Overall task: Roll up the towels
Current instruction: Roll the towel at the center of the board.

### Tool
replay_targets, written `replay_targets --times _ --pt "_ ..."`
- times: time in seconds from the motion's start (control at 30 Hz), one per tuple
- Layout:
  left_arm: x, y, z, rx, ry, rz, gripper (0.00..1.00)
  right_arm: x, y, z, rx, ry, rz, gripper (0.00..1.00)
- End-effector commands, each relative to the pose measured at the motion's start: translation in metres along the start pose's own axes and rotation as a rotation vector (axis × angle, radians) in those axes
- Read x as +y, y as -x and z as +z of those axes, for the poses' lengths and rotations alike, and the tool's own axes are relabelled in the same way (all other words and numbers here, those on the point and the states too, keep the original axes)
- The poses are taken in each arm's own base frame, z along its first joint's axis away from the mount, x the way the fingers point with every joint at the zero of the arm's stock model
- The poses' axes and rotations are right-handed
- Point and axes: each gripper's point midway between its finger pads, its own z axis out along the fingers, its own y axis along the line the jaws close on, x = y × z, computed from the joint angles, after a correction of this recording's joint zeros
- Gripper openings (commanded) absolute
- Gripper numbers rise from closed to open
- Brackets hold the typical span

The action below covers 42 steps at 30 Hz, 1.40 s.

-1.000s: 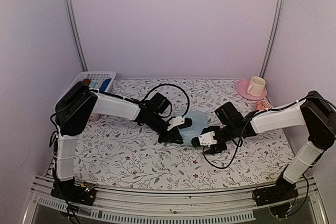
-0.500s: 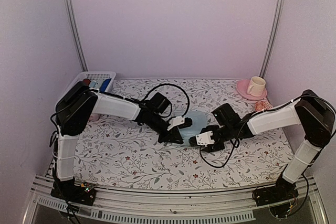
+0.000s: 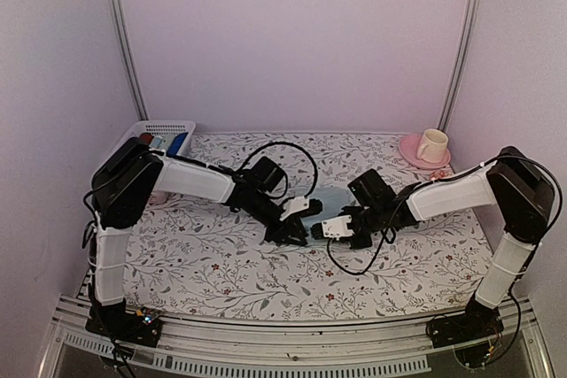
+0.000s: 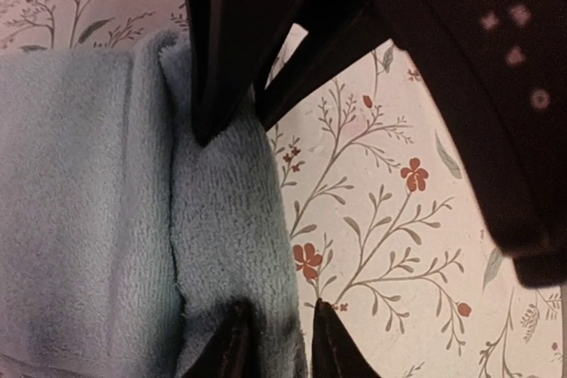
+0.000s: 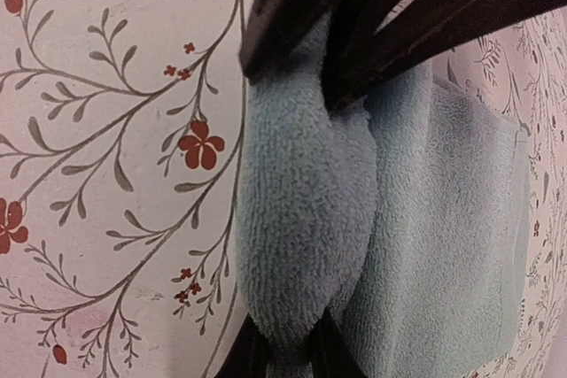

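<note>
Once farther, right gripper [image 5: 283, 356] on towel [image 5: 301, 219]

No word, label, brand mark or number can be read in any view. The desk [image 3: 221, 267] carries only a printed pattern of twigs and red flowers. The pale blue towel [image 5: 301, 210] is plain terry.

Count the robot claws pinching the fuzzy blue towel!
1. The left gripper is opening over one end of the rolled edge of the pale blue terry towel; the right gripper pinches the other.
</note>
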Motion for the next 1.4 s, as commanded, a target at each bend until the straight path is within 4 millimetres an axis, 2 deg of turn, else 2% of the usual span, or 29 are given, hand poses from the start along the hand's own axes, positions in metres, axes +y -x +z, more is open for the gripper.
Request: replay_targets --times 0.0,0.13,0.33,0.5,0.57,0.9,1.1,1.23,1.37 --pt "-0.005 -0.012 -0.014 0.032 0.036 -0.008 0.36 0.024 -0.005 0.003 0.034 0.133 0.061 0.12" --pt "-0.004 -0.006 -0.029 0.002 0.120 0.044 0.55 0.036 0.004 -0.004 -0.006 0.255 0.114 0.10" --pt "-0.009 0.010 -0.055 -0.053 0.283 0.177 0.69 0.051 0.012 -0.010 -0.042 0.444 0.218 0.09" --pt "-0.020 0.010 -0.058 -0.049 0.416 0.338 0.69 0.056 0.014 -0.014 -0.065 0.582 0.328 0.09" --pt "-0.027 0.013 -0.056 -0.059 0.455 0.401 0.67 0.049 0.019 -0.016 -0.092 0.621 0.373 0.09" --pt "-0.043 0.015 -0.035 -0.007 0.533 0.560 0.60 0.047 0.026 -0.023 -0.138 0.868 0.572 0.10" --pt "-0.053 0.016 -0.023 0.000 0.538 0.619 0.56 0.043 0.032 -0.030 -0.191 0.944 0.626 0.11" --pt "-0.056 0.015 -0.014 0.012 0.531 0.643 0.48 0.045 0.030 -0.029 -0.191 0.971 0.640 0.11" --pt "-0.057 0.014 -0.007 0.030 0.527 0.667 0.47 0.049 0.026 -0.025 -0.170 0.989 0.652 0.11"
